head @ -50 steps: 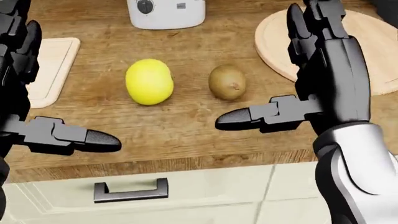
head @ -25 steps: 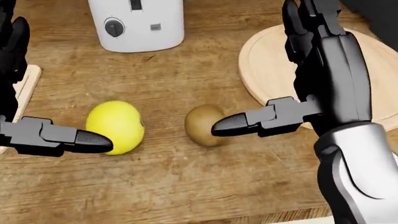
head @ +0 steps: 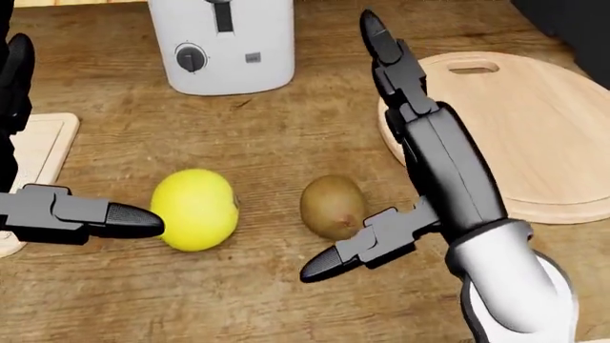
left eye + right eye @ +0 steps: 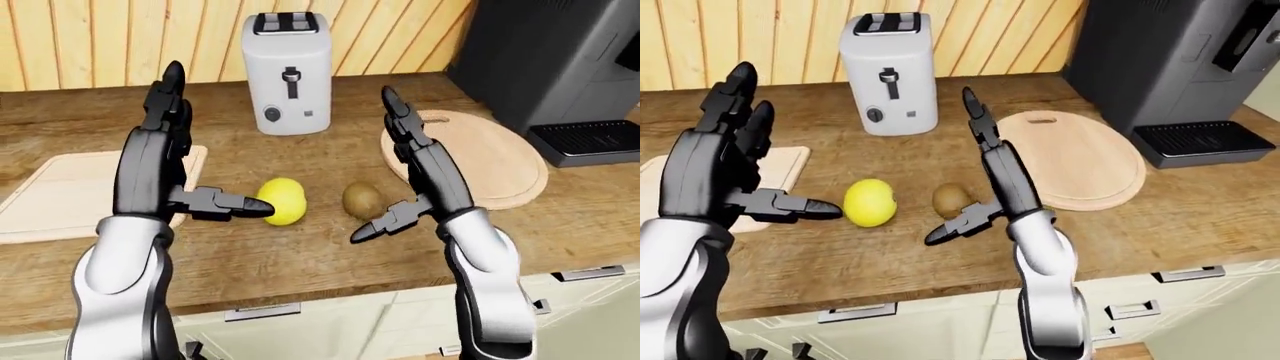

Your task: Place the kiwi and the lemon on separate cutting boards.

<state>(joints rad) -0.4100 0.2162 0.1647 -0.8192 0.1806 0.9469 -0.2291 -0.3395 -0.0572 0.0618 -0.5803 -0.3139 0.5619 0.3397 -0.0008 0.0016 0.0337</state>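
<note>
A yellow lemon [image 3: 195,209] and a brown kiwi [image 3: 332,206] lie side by side on the wooden counter, a little apart. My left hand [image 4: 200,150] stands open to the left of the lemon, with its thumb tip [image 3: 134,220] right by the fruit's left side. To the right of the kiwi my right hand [image 4: 393,171] is open, fingers pointing up. Its thumb [image 3: 329,263] reaches under the kiwi's lower edge in the head view. A round cutting board [image 4: 490,161] lies right of the kiwi. A rectangular cutting board [image 4: 60,187] lies left of the lemon.
A white toaster [image 4: 288,73] stands above the two fruits against the wood-panelled wall. A dark coffee machine [image 4: 560,67] with a drip tray fills the upper right. The counter's edge and white drawers [image 4: 860,311] run along the bottom.
The camera has moved, so the whole picture shifted downward and the drawers left the head view. My right hand swung left and tilted, its thumb dropping below the kiwi. The left thumb stays by the lemon.
</note>
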